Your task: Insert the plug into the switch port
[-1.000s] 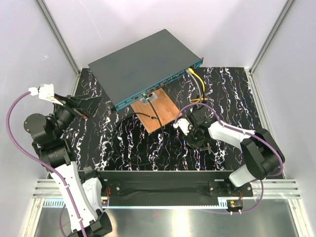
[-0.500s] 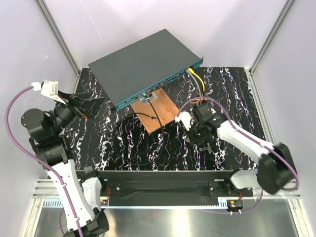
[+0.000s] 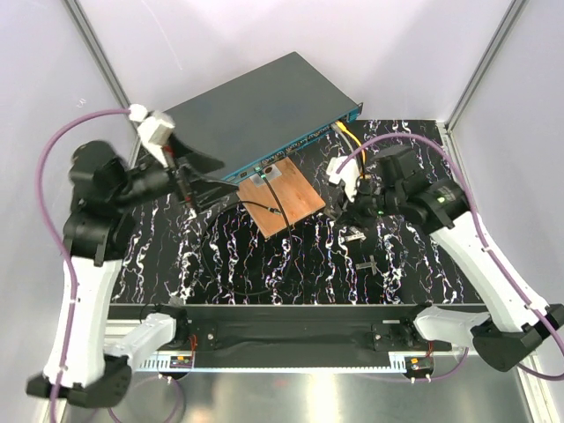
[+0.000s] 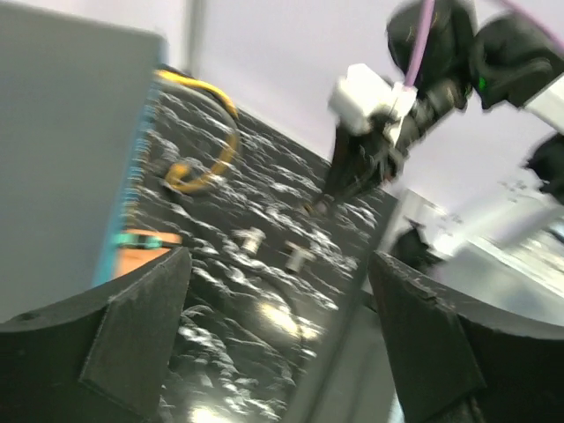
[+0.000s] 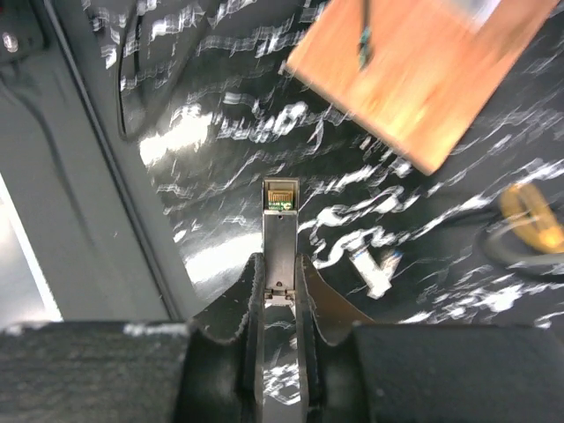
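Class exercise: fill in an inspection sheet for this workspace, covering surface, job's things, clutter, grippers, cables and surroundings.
Surface: black marbled table.
Job's things: switch at the back, teal port face towards the arms; plug not yet inserted.
Clutter: copper-brown board before the switch; two small metal pieces on the table.
Grippers: left gripper open, empty; right gripper shut on the plug.
Cables: yellow cable at the switch's right end; thin black cable across the board; purple cables along both arms.
Surroundings: white walls.

Left hand (image 4: 278, 257) raised with fingers spread wide; right hand (image 5: 280, 264) angled downward, clamped on the plug (image 5: 280, 225).
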`<state>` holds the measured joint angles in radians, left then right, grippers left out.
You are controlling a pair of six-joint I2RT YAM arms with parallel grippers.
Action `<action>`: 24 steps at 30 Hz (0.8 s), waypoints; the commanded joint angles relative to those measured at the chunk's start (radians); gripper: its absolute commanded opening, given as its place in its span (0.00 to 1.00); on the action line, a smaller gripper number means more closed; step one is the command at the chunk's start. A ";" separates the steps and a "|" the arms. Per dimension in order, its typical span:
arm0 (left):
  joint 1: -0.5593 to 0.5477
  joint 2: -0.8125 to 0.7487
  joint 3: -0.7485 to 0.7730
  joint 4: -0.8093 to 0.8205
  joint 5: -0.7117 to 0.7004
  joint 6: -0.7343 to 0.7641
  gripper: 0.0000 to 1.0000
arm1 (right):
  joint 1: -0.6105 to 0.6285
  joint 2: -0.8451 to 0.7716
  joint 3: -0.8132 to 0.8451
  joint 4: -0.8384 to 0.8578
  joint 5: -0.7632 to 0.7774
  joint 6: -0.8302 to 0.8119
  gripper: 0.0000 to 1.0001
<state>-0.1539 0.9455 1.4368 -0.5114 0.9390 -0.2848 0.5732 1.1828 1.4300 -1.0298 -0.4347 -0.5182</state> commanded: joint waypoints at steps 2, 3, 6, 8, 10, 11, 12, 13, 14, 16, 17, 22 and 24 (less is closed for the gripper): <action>-0.163 0.097 0.041 -0.056 -0.105 -0.112 0.84 | 0.004 -0.019 0.199 -0.016 0.010 -0.062 0.00; -0.189 0.126 0.036 -0.024 -0.109 -0.140 0.84 | 0.010 0.001 0.231 -0.038 0.016 -0.065 0.00; -0.269 0.191 0.071 -0.027 -0.159 -0.168 0.85 | 0.036 0.052 0.343 -0.085 0.046 -0.069 0.00; -0.317 0.217 0.086 -0.004 -0.180 -0.180 0.85 | 0.051 0.075 0.385 -0.099 0.071 -0.072 0.00; -0.375 0.258 0.117 0.013 -0.238 -0.195 0.84 | 0.103 0.101 0.398 -0.101 0.141 -0.072 0.00; -0.384 0.271 0.117 0.049 -0.244 -0.239 0.84 | 0.125 0.107 0.400 -0.099 0.172 -0.071 0.00; -0.395 0.282 0.103 0.069 -0.232 -0.269 0.84 | 0.145 0.116 0.399 -0.087 0.233 -0.072 0.00; -0.401 0.297 0.097 0.088 -0.229 -0.295 0.84 | 0.163 0.120 0.391 -0.078 0.264 -0.072 0.00; -0.410 0.305 0.091 0.124 -0.224 -0.333 0.85 | 0.195 0.120 0.385 -0.067 0.313 -0.072 0.00; -0.441 0.309 0.059 0.145 -0.238 -0.355 0.86 | 0.220 0.121 0.373 -0.039 0.356 -0.077 0.00; -0.449 0.309 0.041 0.152 -0.249 -0.367 0.86 | 0.234 0.123 0.374 -0.033 0.373 -0.075 0.00; -0.460 0.317 -0.058 0.254 -0.244 -0.473 0.81 | 0.261 0.136 0.400 -0.021 0.404 -0.075 0.00; -0.460 0.326 -0.059 0.267 -0.241 -0.490 0.79 | 0.281 0.143 0.406 -0.030 0.404 -0.085 0.00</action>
<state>-0.6117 1.2659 1.3869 -0.3500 0.7143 -0.6941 0.8253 1.3270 1.7950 -1.0897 -0.0799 -0.5838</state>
